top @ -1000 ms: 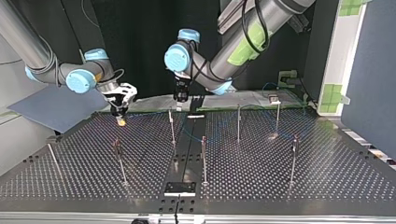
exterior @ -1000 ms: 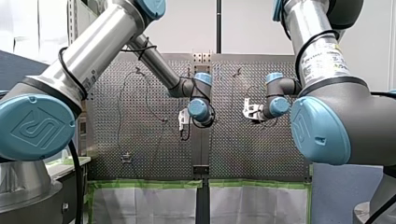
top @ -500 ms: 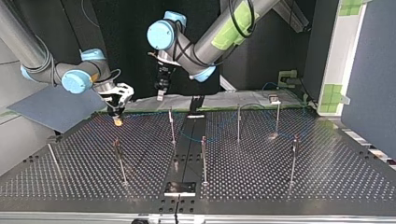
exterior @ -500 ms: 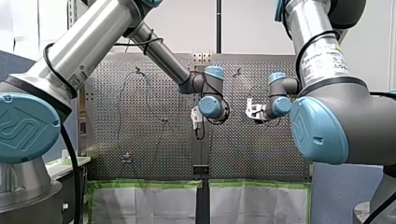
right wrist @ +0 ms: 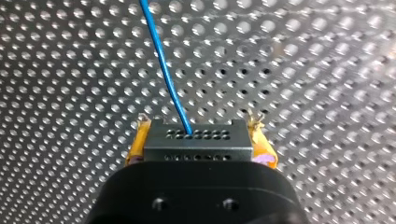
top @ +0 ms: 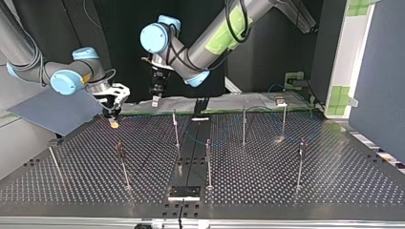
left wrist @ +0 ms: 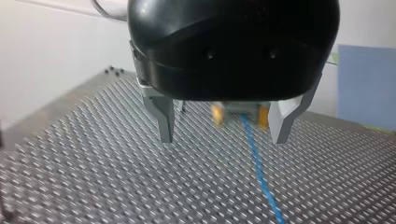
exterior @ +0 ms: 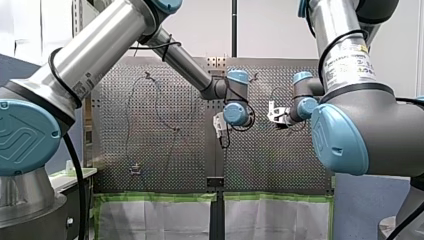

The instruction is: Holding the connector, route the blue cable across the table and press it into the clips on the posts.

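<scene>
My right gripper is shut on a black connector, held between yellow pads. From the connector a blue cable runs away over the perforated table. In the top view that gripper hangs low over the table's far left part. My left gripper hovers just right of it, higher up. In the left wrist view its metal fingers stand open and empty, with the held connector and blue cable ahead between them. In the front view the left gripper is beside the right gripper.
Several thin posts with clips stand on the table, among them a post near the middle, a post nearer the camera and a post to the right. A black plate lies at the near edge.
My left arm has swung towards the right gripper, leftward in the top view, and risen a little. The right gripper with the connector drifted slightly the same way.
</scene>
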You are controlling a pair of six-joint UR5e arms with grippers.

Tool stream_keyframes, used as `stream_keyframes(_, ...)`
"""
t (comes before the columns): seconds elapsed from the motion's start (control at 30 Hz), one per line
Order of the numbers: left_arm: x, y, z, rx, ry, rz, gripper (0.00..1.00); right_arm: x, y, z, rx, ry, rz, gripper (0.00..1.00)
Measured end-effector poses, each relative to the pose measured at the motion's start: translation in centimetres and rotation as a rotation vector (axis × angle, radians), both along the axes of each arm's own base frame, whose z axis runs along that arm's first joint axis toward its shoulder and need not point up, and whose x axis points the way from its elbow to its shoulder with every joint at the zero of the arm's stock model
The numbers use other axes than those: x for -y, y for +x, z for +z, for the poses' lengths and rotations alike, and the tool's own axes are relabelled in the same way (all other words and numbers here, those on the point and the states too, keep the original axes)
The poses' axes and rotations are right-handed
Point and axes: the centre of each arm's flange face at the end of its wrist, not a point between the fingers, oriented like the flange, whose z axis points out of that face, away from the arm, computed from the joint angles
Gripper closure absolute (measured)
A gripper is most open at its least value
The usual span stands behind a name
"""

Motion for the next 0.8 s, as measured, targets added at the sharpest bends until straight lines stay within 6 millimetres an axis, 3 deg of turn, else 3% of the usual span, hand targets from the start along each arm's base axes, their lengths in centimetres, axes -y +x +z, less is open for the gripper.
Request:
stream_keyframes(0.37,1.9,1.2,-3.5,-0.062,0.061,0.0,0.0,-0.5,-1.5,3.6,0.027,-0.047,0.0,1.0)
stream_keyframes(0.8,3.1,3.9,-6.6,-0.054,0.059,0.082,0.0,-0.4,-1.6,2.8,0.021,-0.038,0.002,1.0)
